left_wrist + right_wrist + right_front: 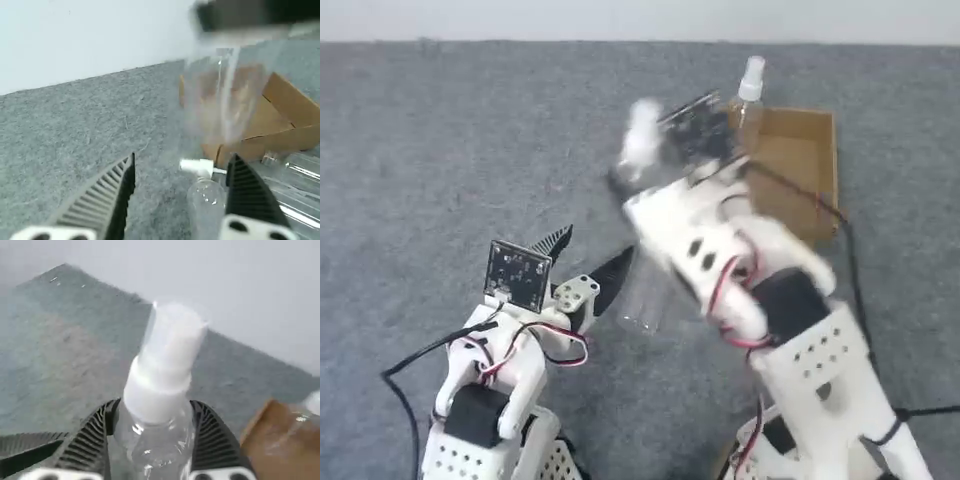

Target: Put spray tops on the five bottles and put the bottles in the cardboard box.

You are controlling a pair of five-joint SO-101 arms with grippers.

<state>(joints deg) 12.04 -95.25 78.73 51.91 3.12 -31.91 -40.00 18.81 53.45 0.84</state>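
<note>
Though blurred, right tool (152, 415) clamped on a capped bottle (162, 355); left tool (182, 165) apart, second bottle (205, 202) partly cut off.

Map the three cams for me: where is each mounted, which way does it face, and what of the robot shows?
High view: fixed off the arms, looking down on the table; both arms show, bases nearest the camera.
Left wrist view: on the left wrist, facing the cardboard box; the open left gripper shows.
Right wrist view: on the right wrist, looking along the right gripper, shut on a capped bottle.
Shared: the cardboard box appears in all three.
</note>
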